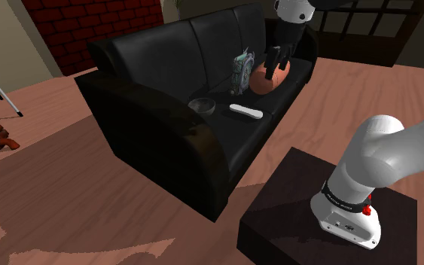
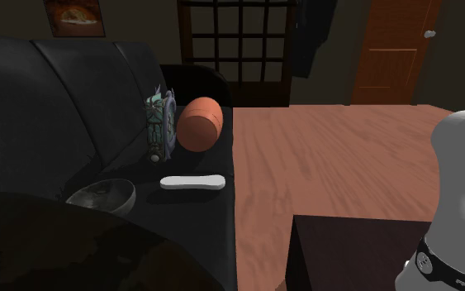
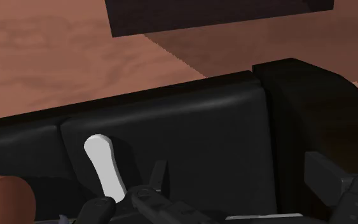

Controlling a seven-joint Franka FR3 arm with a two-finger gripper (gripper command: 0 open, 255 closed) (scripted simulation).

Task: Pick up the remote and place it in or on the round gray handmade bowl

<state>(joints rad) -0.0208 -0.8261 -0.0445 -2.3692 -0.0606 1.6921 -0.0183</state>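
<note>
Black glossy sofa [image 2: 57, 248] is seen carrying a round gray bowl [image 2: 102, 197], then a slim white remote [image 2: 192, 182] laid flat near it, ungrasped; high above the sofa and its orange barrel-shaped object [image 1: 263, 83], the black hand [image 1: 272, 66] appears spread open.

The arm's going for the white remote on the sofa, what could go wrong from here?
The open pincer hangs high above the sofa, not over the remote; coming down too near the orange barrel-shaped thing could knock it rolling. The remote lies flat near the front edge of the sofa, so a nudge might slide it to the floor. It looks about as long as the bowl is wide, so it may tip out.
</note>
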